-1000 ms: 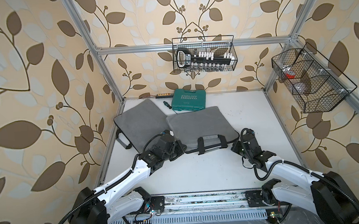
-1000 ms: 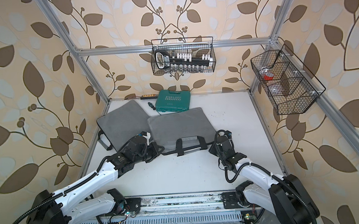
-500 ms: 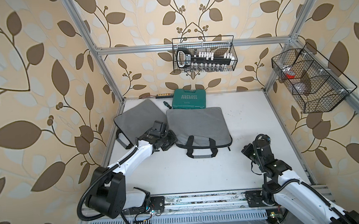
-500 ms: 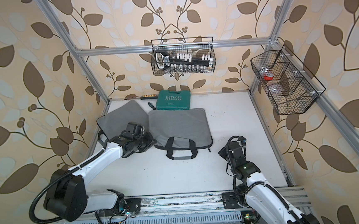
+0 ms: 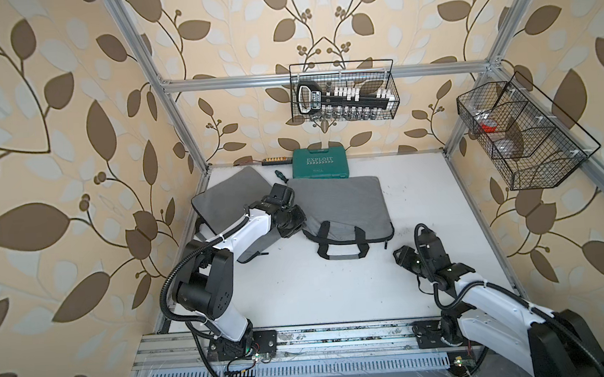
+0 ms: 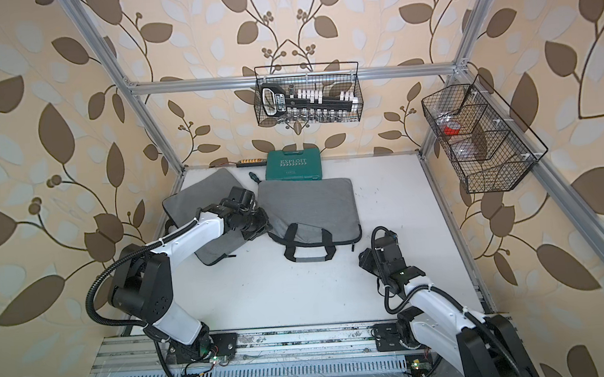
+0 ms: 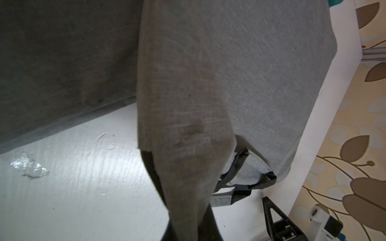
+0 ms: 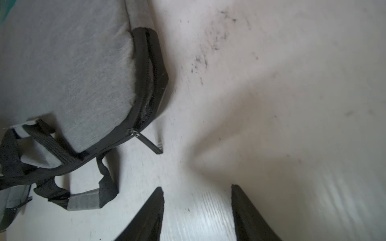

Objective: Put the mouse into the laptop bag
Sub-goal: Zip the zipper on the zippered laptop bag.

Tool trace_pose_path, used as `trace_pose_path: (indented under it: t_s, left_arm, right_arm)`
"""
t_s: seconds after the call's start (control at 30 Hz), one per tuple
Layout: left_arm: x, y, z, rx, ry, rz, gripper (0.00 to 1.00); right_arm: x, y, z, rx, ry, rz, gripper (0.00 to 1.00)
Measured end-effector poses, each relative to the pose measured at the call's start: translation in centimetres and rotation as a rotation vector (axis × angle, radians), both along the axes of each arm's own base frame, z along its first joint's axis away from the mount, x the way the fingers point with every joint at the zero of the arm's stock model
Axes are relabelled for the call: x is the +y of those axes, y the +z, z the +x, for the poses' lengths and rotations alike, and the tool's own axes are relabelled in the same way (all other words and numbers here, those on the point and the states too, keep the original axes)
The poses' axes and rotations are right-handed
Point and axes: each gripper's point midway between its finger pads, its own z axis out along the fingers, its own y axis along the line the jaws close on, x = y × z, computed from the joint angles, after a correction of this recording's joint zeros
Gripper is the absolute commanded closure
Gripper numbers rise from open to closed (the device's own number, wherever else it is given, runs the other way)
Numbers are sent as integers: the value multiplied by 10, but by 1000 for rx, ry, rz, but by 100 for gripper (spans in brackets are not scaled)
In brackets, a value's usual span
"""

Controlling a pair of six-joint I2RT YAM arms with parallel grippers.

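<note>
Your left gripper [image 5: 293,223] was clamped on a lifted corner of the bag [image 5: 345,204], at its 8 o'clock; the bag lay mid-table, toward 12. Your right gripper [image 8: 197,187] stood half-spread, holding nothing, over bare table [image 8: 292,104] at the bag's 4 o'clock, near the zip pull [image 8: 149,144]

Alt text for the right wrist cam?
The right gripper hangs open, fingers empty, over the white table. Beside it lies a corner of the grey laptop bag, with its zipper pull and black handles showing.
</note>
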Motion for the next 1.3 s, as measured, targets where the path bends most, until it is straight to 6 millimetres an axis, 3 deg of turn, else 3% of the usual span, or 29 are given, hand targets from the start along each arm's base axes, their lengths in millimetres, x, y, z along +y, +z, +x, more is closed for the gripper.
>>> trace_pose_path:
  t_s: [0.13,0.23,0.43,0.93,1.3]
  left_arm:
    - [0,-3,0,9,-15,12,100]
    - [1,-6,0,17,-16,12,100]
    - [1,-8,0,21,-15,13,100]
    - [2,-6,1,30,-13,-16,100]
    - [3,-5,2,33,-18,-34,98]
  right_arm:
    - [33,-1,14,2,113,-15,42]
    - [42,-1,25,-3,132,-23,42]
    - [40,-2,39,-15,107,-55,48]
    - [34,-12,44,3,90,-118,99]
    - [36,-5,36,0,96,-117,100]
